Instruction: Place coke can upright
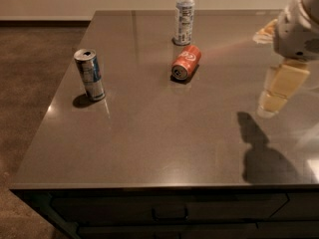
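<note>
The coke can (185, 62), red-orange with white script, lies on its side on the dark table (164, 133), its silver top facing the front left. My gripper (273, 101) hangs above the table's right side, well to the right of the can and a little nearer the front. It holds nothing that I can see.
A tall blue-and-silver can (90, 74) stands upright at the table's left. A clear plastic bottle (184, 16) with a white cap stands just behind the coke can. The table's front edge has drawers below. Carpet floor lies to the left.
</note>
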Available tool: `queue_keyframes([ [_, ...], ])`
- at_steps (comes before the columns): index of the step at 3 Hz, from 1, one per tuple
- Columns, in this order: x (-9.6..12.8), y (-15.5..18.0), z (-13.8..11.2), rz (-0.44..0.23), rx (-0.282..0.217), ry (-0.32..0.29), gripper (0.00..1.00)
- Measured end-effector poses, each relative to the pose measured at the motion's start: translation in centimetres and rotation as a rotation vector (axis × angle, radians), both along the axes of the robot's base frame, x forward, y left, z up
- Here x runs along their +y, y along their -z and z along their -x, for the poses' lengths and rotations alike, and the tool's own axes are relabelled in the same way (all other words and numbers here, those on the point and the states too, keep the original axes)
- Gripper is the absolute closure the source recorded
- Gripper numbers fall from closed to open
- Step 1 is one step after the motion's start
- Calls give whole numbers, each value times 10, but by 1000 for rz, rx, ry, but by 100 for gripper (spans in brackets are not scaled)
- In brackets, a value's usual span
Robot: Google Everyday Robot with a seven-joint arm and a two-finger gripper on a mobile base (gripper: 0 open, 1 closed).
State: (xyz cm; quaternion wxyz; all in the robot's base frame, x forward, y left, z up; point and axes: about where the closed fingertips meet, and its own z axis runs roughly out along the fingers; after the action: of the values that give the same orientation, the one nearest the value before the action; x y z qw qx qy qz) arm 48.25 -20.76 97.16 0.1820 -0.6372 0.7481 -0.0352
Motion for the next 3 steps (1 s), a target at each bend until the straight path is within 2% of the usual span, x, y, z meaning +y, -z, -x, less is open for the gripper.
queue_keyframes([
  [1,14,7,-55,-8,-47,-133,0],
  [2,28,13,-104,11,-81,-262,0],
  [3,40,22,-142,59,-102,-387,0],
])
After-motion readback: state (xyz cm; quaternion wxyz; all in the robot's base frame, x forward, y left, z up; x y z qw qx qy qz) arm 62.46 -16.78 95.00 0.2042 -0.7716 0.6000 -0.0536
